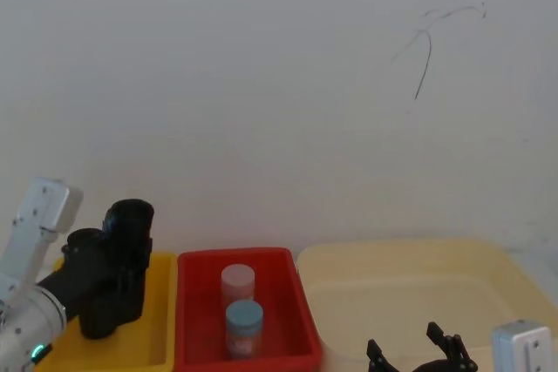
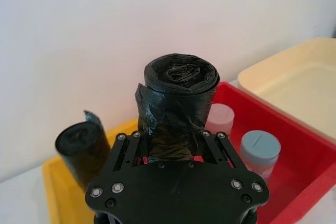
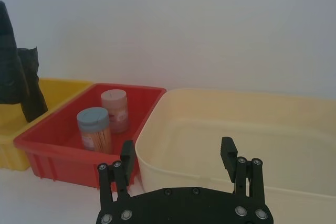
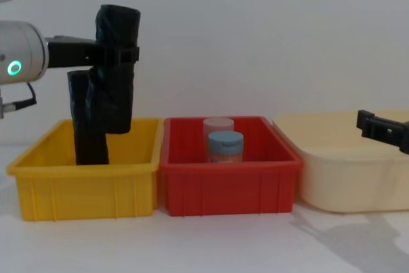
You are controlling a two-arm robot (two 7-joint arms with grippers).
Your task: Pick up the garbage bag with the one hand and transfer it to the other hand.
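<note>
The garbage bag (image 4: pixel 116 100), a thick crinkly black roll, hangs upright above the yellow bin (image 4: pixel 83 183), lifted clear of its floor. My left gripper (image 4: pixel 118 54), on the silver wrist with the green ring light, is shut on the bag's upper part. From the left wrist camera the bag (image 2: pixel 181 85) stands between the fingers of the left gripper (image 2: pixel 170 137). My right gripper (image 3: pixel 178 156) is open and holds nothing. It hovers low over the cream bin (image 4: pixel 345 183), far to the right of the bag, and is seen in the head view (image 1: pixel 414 350) too.
A slimmer black roll (image 4: pixel 86 126) stands in the yellow bin behind the held bag. The red bin (image 4: pixel 230 187) in the middle holds a blue-lidded jar (image 4: pixel 225 147) and a pale-lidded jar (image 4: pixel 218 124). A white wall closes the back.
</note>
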